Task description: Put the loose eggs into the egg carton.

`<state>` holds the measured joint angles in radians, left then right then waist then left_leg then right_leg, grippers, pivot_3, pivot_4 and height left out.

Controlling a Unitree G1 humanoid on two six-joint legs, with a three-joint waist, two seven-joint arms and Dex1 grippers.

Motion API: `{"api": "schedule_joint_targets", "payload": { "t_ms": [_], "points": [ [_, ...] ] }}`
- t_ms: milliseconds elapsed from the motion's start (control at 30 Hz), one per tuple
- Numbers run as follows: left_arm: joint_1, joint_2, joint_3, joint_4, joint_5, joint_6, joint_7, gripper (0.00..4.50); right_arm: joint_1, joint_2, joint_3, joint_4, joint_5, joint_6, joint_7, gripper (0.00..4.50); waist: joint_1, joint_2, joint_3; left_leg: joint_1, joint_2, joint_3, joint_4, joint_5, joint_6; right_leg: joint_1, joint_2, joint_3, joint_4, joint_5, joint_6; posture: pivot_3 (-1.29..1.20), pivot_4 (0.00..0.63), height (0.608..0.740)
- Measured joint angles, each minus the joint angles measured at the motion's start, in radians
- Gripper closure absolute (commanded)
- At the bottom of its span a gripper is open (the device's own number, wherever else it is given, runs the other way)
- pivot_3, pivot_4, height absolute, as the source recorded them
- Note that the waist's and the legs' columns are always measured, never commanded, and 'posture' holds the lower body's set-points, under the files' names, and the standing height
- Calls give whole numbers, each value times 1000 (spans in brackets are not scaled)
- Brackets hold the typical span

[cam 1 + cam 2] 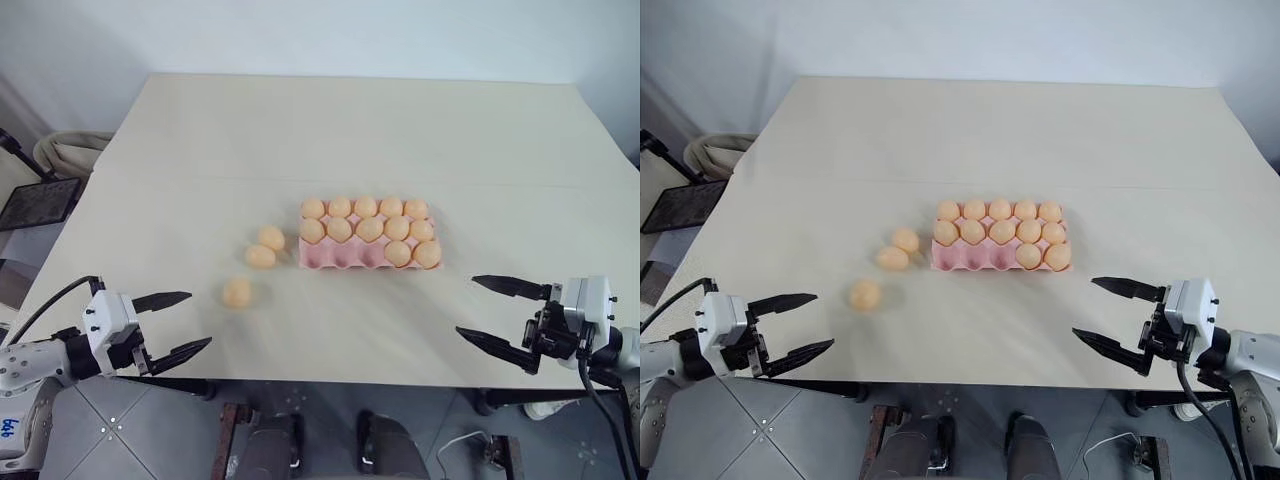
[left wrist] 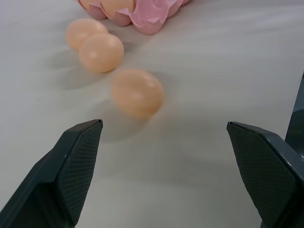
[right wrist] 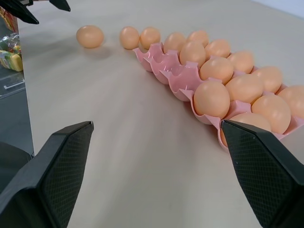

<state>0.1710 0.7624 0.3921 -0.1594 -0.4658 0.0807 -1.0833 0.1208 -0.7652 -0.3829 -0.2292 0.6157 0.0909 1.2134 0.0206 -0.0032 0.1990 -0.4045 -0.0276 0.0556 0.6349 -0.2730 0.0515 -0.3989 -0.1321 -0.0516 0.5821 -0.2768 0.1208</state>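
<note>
The egg carton point(image 1: 368, 255) on the tabletop point(image 1: 350, 130) holds 12 eggs; its near row shows 3 empty cups. 3 loose eggs point(image 1: 260, 257) lie just left of the egg carton, so most of the job looks done. The left gripper point(image 1: 172, 325) and right gripper point(image 1: 497, 312) hang spread and empty.

The left gripper point(image 1: 173, 325) sits low on the left side, at the end of a grey and white forearm, and points inward toward the right. Its two black fingers point(image 2: 71, 164) stand wide apart and hold nothing. The right gripper point(image 1: 492, 313) mirrors it on the right side and points inward toward the left, roughly level. Its fingers point(image 3: 57, 171) are also spread wide and hold nothing. The two grippers are well apart.
</note>
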Motion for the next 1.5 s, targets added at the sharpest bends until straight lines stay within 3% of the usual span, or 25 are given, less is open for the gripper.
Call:
{"api": "schedule_joint_targets", "payload": {
  "t_ms": [300,567,667,900,1067,1200,1300,1500],
  "points": [
    [-110,-1,-62,18,23,66,67,61,15,-18,-59,-53,46,10,4,0,2,0,0,1,0,2,0,0,0,-1,0,-1,1,0,0,0,150,740],
    [-264,-66,-185,199,130,82,176,61,52,-31,-95,-126,71,46,-25,0,2,0,0,2,1,5,0,0,-1,-1,0,-1,4,1,1,0,150,740],
    [-303,-90,-221,253,156,77,185,610,56,-27,-95,-139,71,52,-43,0,3,-1,0,2,1,6,1,0,-1,-2,0,-1,5,1,1,0,150,740],
    [-334,-97,-237,290,162,44,183,2771,52,-25,-94,-155,72,66,-69,0,3,-1,-1,2,1,6,1,0,-1,-3,0,-1,5,1,1,0,150,740],
    [-364,-100,-240,210,84,70,106,2827,73,-16,-94,-156,72,68,-79,0,6,-1,-1,1,1,6,1,1,-1,-3,-1,-1,5,1,1,0,150,740],
    [-500,-106,-292,166,64,149,90,2827,97,-13,-97,-156,71,68,-85,0,10,-1,-1,1,1,6,4,1,-1,-2,-1,-2,7,1,1,0,150,740],
    [-640,-134,-353,164,64,198,81,2827,113,-10,-102,-162,71,67,-96,0,6,-1,-1,1,1,6,10,0,-2,0,0,-2,9,1,2,0,150,740],
    [-768,-249,-500,258,115,200,39,2827,163,13,-116,-185,70,64,-125,0,5,-1,-1,1,2,10,14,0,-2,0,1,-3,9,2,3,0,150,740]
  ]
}}
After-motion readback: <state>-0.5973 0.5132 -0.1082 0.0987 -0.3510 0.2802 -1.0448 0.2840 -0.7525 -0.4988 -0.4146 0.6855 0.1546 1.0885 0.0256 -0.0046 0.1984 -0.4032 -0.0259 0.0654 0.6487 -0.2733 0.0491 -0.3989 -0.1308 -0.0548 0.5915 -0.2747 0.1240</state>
